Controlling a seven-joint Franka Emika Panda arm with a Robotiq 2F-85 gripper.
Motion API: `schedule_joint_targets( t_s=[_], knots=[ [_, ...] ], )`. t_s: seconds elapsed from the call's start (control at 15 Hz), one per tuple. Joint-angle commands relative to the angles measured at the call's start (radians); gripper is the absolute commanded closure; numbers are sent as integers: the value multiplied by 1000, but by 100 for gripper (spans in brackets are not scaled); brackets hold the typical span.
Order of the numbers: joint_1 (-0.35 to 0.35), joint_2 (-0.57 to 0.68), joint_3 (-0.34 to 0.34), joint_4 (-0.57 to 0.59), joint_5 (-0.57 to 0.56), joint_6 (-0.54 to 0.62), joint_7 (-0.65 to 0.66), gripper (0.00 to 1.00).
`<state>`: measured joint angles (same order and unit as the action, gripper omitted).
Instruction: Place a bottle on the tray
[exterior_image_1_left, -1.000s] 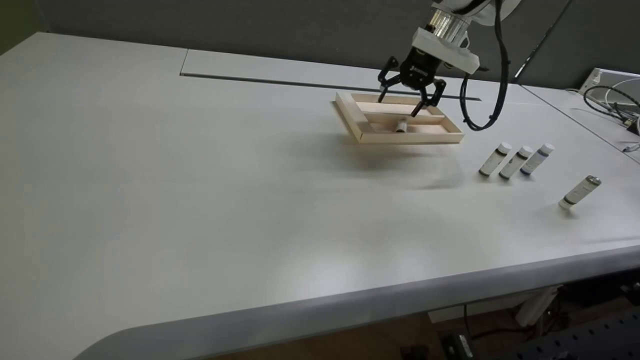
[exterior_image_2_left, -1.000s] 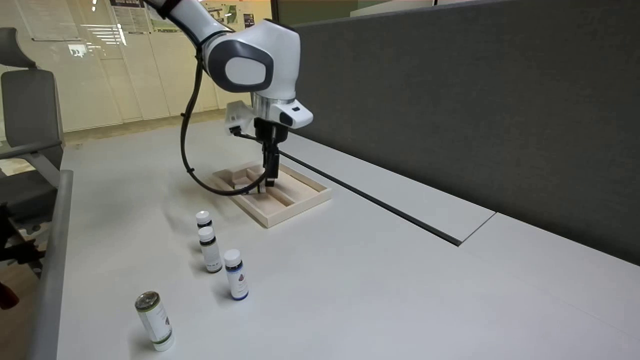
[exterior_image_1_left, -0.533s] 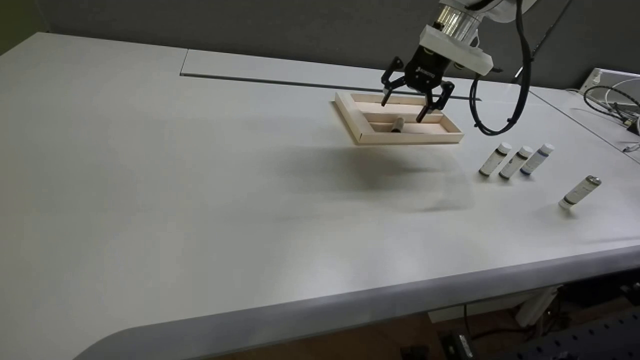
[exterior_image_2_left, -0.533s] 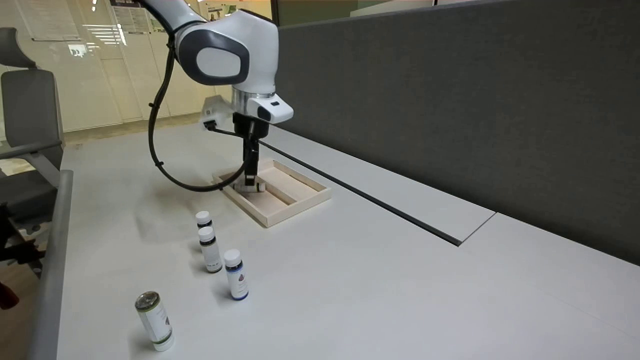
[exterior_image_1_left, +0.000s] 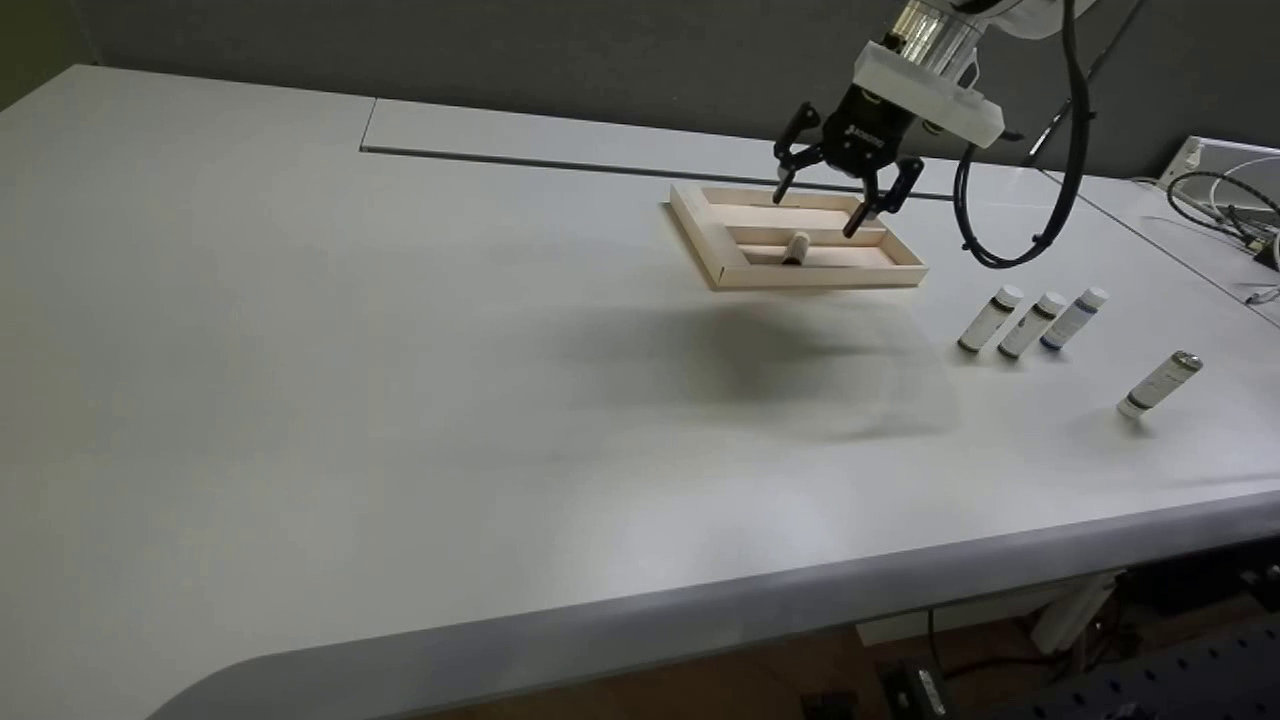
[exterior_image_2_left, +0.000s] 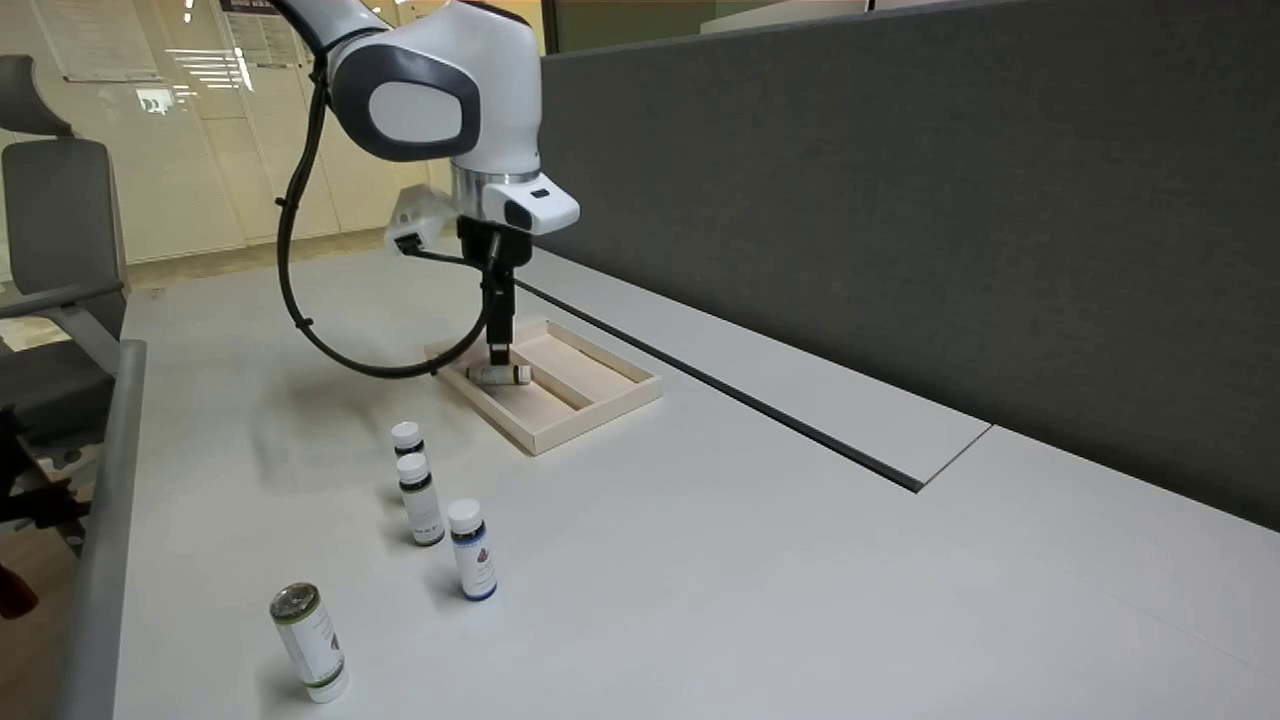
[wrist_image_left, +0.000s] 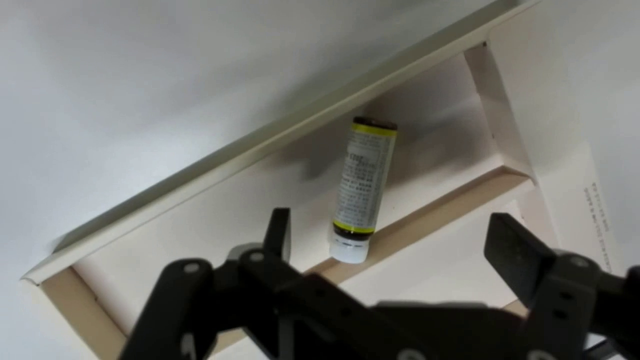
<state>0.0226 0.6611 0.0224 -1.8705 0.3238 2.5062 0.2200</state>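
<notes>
A bottle with a white cap, pale label and dark end lies tilted in the tray's narrow compartment, seen in the wrist view and in both exterior views as bottle and bottle. Its cap end is at the wooden divider. The light-wood tray also shows in the wrist view as tray and in an exterior view as tray. My gripper is open and empty above the tray. In the wrist view the bottle shows between and beyond the fingertips, nearer the left finger, not held.
Three white-capped bottles, bottle, bottle and bottle, stand on the table beside the tray. Another bottle stands cap down farther off. A dark partition runs behind the table. A black cable hangs from my arm.
My open gripper has moved sideways over the tray, right in an exterior view, and slightly up. The bottle has turned and shifted a little inside the tray.
</notes>
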Motion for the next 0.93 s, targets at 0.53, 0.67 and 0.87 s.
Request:
schedule_joint_targets(
  t_s=[0.53,0.67,0.87],
  knots=[
    [4,17,8,-25,-17,94,7,0],
    [7,28,6,-20,-22,102,9,0],
    [13,45,4,-14,-32,116,10,0]
  ],
)
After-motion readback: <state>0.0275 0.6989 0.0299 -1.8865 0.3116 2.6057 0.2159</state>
